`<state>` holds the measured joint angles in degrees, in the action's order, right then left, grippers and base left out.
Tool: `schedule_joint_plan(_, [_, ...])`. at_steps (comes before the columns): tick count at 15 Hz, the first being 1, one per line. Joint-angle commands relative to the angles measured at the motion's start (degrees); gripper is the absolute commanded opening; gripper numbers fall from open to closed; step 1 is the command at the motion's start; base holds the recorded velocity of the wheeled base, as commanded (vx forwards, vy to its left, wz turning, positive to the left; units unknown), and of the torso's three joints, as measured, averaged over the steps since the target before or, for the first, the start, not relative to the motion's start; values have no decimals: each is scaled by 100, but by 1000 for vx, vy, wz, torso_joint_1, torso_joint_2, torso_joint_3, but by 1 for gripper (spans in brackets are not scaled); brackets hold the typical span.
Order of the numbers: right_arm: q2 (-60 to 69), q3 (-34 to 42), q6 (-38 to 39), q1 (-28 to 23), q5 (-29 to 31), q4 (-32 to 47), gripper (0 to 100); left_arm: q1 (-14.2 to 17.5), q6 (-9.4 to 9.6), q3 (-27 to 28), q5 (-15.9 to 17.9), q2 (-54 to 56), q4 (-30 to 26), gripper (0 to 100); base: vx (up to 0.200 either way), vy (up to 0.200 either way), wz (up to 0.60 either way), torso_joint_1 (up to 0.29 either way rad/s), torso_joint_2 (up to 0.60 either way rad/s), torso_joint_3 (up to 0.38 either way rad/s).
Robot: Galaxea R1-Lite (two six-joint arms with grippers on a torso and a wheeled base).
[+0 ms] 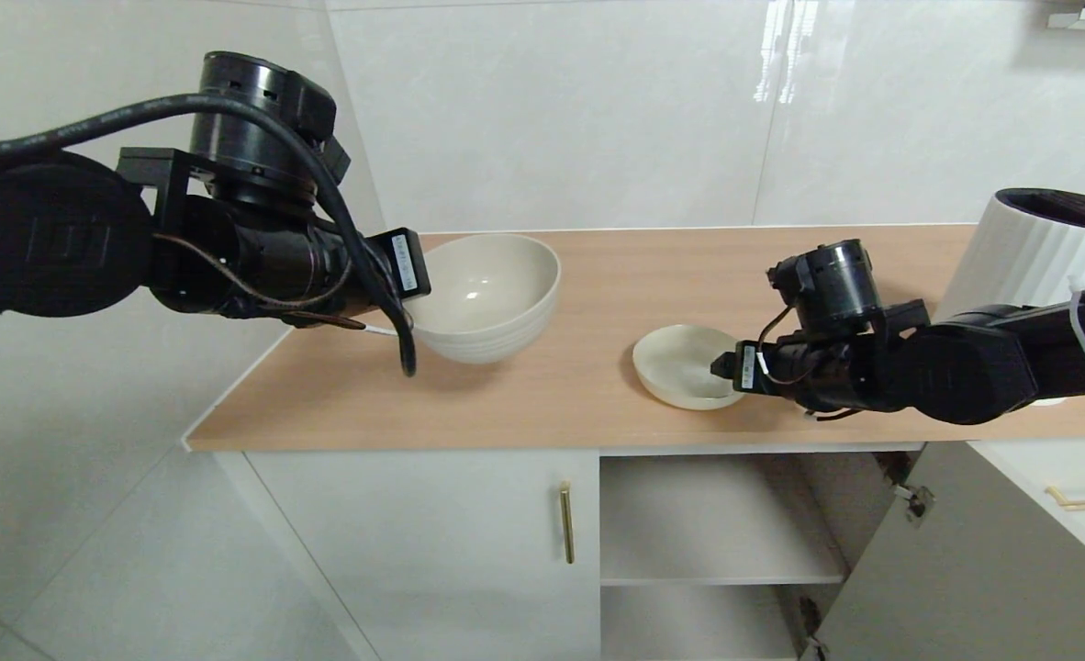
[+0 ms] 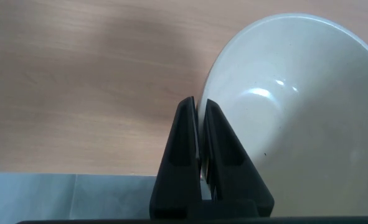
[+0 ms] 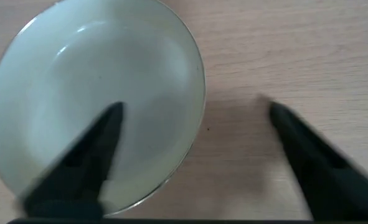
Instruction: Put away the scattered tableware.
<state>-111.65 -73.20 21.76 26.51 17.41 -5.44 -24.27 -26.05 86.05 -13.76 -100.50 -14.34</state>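
A large cream bowl hangs tilted at the left part of the wooden counter. My left gripper is shut on its left rim. A small shallow cream dish sits flat on the counter to the right. My right gripper is open at the dish's right rim, one finger over the inside and the other over bare wood.
Below the counter an open cabinet shows a white shelf, its door swung out to the right. A closed door with a gold handle is to its left. A white ribbed container stands at the counter's right end.
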Motion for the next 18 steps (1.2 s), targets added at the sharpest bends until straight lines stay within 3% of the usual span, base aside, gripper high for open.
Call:
schedule_joint_plan(1, [-41, -1, 4, 3, -18, -1, 0, 1, -5, -1, -4, 22, 1, 0, 0, 0, 0, 0, 0, 0])
schedule_joint_plan(7, [583, 52, 223, 20, -62, 69, 0, -7, -5, -1, -21, 74, 1, 0, 0, 0, 0, 0, 0, 0])
schedule_joint_plan(9, [1181, 140, 241, 64, -203, 465, 0, -87, 4, -221, -4, 285, 10, 0, 0, 0, 0, 0, 0, 0])
schedule_joint_plan(12, [2227, 465, 241, 161, -976, 1317, 0, -262, 39, -1117, -4, 848, 537, 0, 0, 0, 0, 0, 0, 0])
schedule_joint_plan(13, [2359, 553, 241, 161, -1055, 1458, 0, -315, 65, -1328, -12, 962, 704, 0, 0, 0, 0, 0, 0, 0])
schedule_joint_plan(14, [2561, 614, 241, 161, -1117, 1713, 0, -412, 188, -1873, -12, 1270, 968, 0, 0, 0, 0, 0, 0, 0])
schedule_joint_plan(18, [2930, 1423, 443, 240, -1134, 1950, 0, -675, 258, -2884, -39, 1779, 1003, 0, 0, 0, 0, 0, 0, 0])
